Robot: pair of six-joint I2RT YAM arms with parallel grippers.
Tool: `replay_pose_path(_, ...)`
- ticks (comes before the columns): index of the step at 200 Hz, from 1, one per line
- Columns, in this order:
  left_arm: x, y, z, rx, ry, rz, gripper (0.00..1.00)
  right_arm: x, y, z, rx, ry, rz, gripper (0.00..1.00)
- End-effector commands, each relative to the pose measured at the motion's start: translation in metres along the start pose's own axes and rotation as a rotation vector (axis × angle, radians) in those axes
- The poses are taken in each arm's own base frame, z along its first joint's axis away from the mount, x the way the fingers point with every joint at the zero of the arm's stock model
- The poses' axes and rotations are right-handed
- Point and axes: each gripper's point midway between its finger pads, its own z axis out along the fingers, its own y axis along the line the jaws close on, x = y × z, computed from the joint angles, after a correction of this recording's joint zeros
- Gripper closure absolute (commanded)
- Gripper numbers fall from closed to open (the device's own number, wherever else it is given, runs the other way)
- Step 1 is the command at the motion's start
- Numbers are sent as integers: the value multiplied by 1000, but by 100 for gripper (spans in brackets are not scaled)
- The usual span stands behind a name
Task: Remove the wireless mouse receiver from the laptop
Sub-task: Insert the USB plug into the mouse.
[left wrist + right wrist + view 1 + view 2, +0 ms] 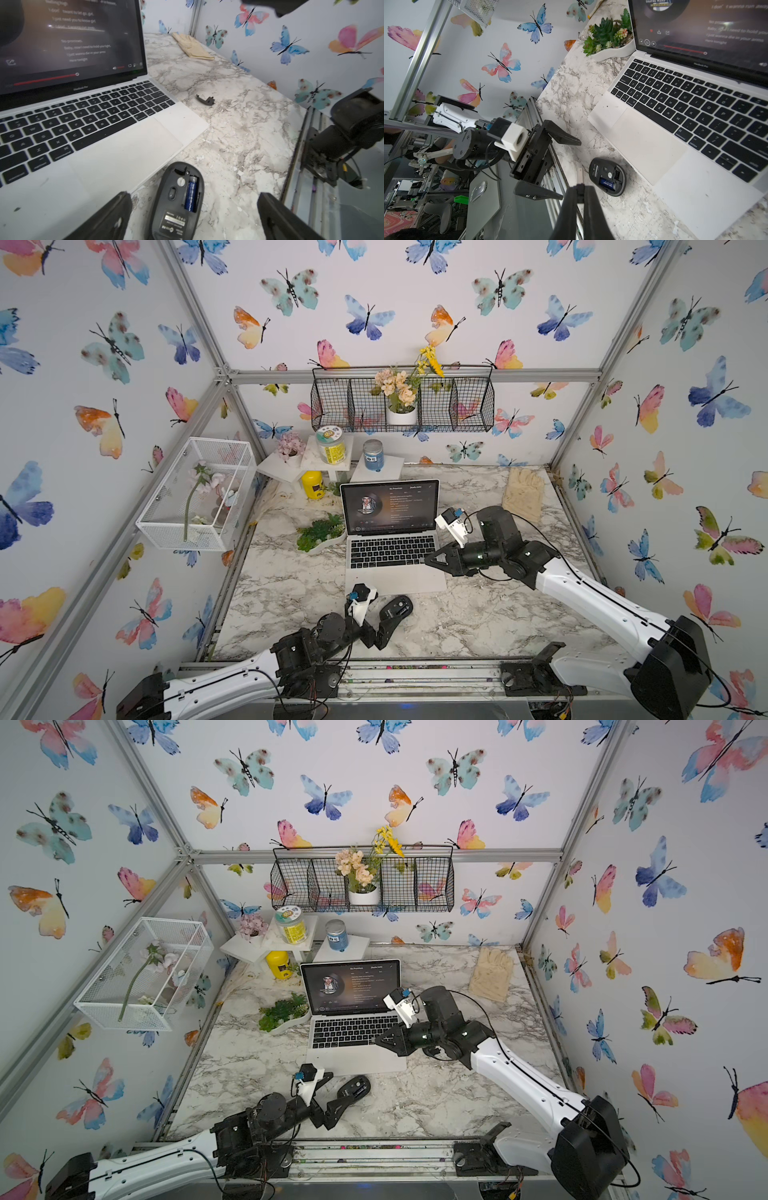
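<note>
Right gripper is held level, pinched together, at laptop right edge; left gripper is spread wide, pointed at mouse.

Slim silver laptop: cut off at the edge in both wrist views.
Screen text: blurred.
Right gripper tips: contents too small to tell.

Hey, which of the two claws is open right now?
The left claw, its jaws spread wide near the upturned mouse; the right claw is shut beside the laptop.
</note>
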Motion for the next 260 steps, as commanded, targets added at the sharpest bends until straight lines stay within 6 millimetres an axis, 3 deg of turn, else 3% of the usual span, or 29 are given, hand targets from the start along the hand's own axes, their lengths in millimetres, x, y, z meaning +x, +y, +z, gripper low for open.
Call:
replay_pose_path(1,1,22,7,-147,21,19,4,1,12,-3,-48,-12,-20,98)
replay_pose_path(32,16,22,20,-185,121,62,7,5,9,-3,-43,-10,-21,98)
replay_pose_path(63,22,16,18,-149,104,61,7,8,7,-2,-43,-8,-21,98)
replay_pose_path(111,49,3,23,-50,184,77,6,11,3,3,-46,2,-16,98)
replay_pose_path(164,77,6,35,-58,289,138,11,7,7,-1,-48,-14,-23,98)
replay_pose_path(201,69,-6,44,1,281,242,25,11,0,-1,-13,-18,-16,98)
replay_pose_path(227,65,-23,56,97,298,326,43,11,-6,-7,49,-15,-30,98)
replay_pose_path(260,67,-41,72,189,338,390,45,13,-19,-16,154,-13,-13,98)
